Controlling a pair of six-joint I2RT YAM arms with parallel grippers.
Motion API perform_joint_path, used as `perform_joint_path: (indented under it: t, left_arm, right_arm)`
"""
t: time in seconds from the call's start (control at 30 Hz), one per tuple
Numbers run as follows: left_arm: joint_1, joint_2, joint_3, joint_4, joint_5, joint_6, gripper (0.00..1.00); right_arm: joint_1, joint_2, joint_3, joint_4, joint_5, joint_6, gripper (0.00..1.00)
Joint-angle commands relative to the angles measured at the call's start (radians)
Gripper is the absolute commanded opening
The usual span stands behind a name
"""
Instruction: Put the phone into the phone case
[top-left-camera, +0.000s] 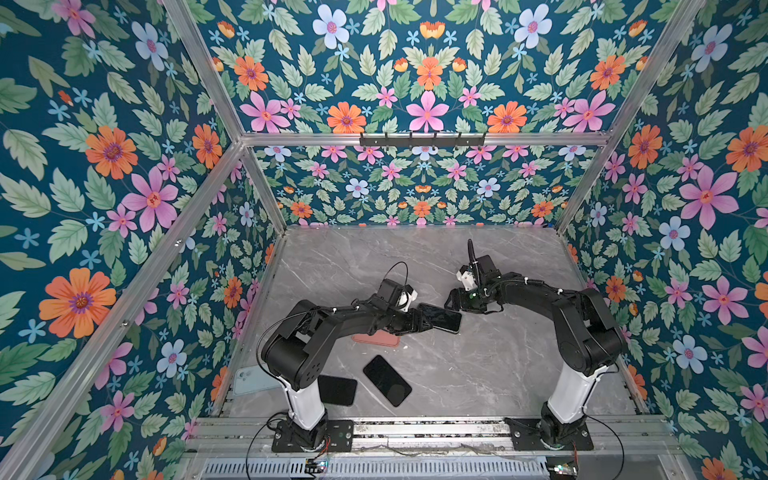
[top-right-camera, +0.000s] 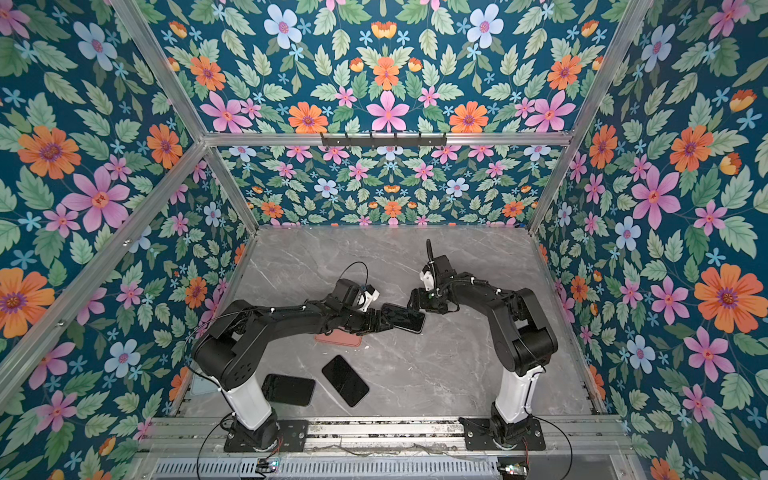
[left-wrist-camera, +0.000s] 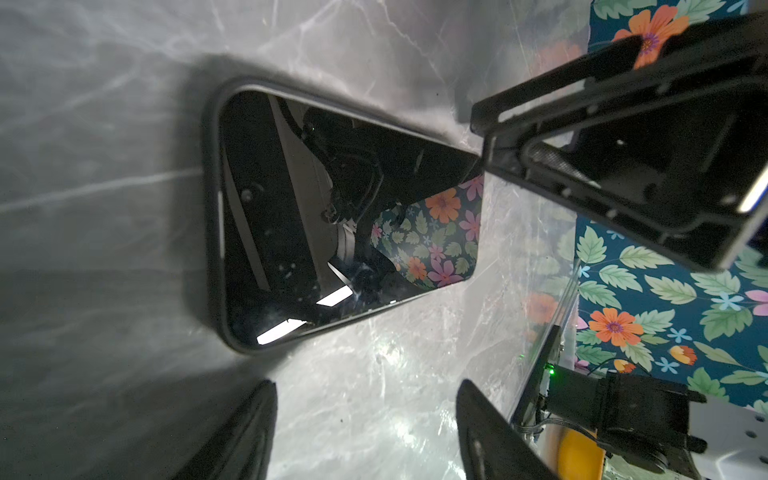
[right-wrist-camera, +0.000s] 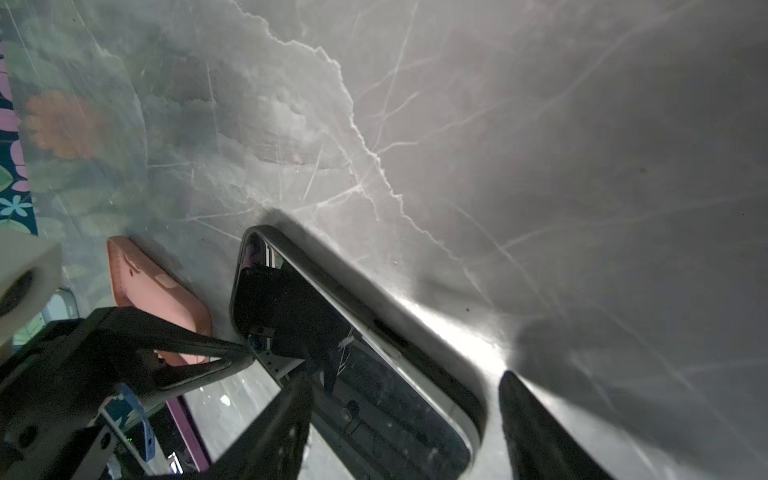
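Observation:
A black phone (top-left-camera: 442, 318) lies screen up on the grey marble table (top-left-camera: 478, 365) between my two grippers. A dark rim (left-wrist-camera: 212, 208) runs round its screen; I cannot tell whether that rim is a case. My left gripper (top-left-camera: 424, 323) is open at the phone's left end, and in the left wrist view nothing lies between its fingers (left-wrist-camera: 249, 432). My right gripper (right-wrist-camera: 405, 415) is open too, and the phone's (right-wrist-camera: 374, 374) other end lies loosely between its fingers. A pink phone case (top-left-camera: 376, 340) lies flat, partly under my left arm.
A second black phone (top-left-camera: 387, 380) lies nearer the front. A dark slab (top-left-camera: 337, 390) sits partly behind my left arm's base. A light blue case (top-left-camera: 251, 379) rests at the front left edge. Floral walls (top-left-camera: 124, 208) close in the table.

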Motion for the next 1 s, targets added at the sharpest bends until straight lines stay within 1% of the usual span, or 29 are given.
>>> perform_joint_path:
  t: [0.0,0.2,0.37,0.47,0.6,0.73,0.93,0.97]
  left_arm:
    - [-0.003,0.016,-0.004,0.013,0.007,-0.024,0.70]
    - [-0.004,0.064,-0.008,0.071,0.023,-0.047,0.67]
    - [-0.003,0.106,0.021,0.086,0.027,-0.047,0.59]
    - [-0.004,0.132,0.057,0.075,0.029,-0.036,0.54]
    - [-0.004,0.170,0.110,0.060,0.036,-0.025,0.50]
    - [-0.004,0.208,0.162,0.045,0.048,-0.012,0.47]
    - [-0.004,0.199,0.159,0.012,0.037,-0.012,0.46]
    - [-0.004,0.189,0.154,-0.010,0.029,-0.014,0.46]
  right_arm:
    - [0.000,0.010,-0.004,0.010,-0.059,-0.025,0.69]
    - [0.002,-0.002,-0.060,0.036,-0.109,-0.002,0.59]
    - [0.015,-0.028,-0.115,0.050,-0.124,0.018,0.54]
    - [0.032,-0.049,-0.144,0.052,-0.128,0.034,0.52]
    - [0.050,-0.088,-0.192,0.066,-0.127,0.067,0.51]
    - [0.057,-0.136,-0.255,0.099,-0.118,0.128,0.49]
    - [0.063,-0.169,-0.310,0.142,-0.082,0.213,0.48]
    - [0.064,-0.209,-0.314,0.136,-0.066,0.232,0.48]
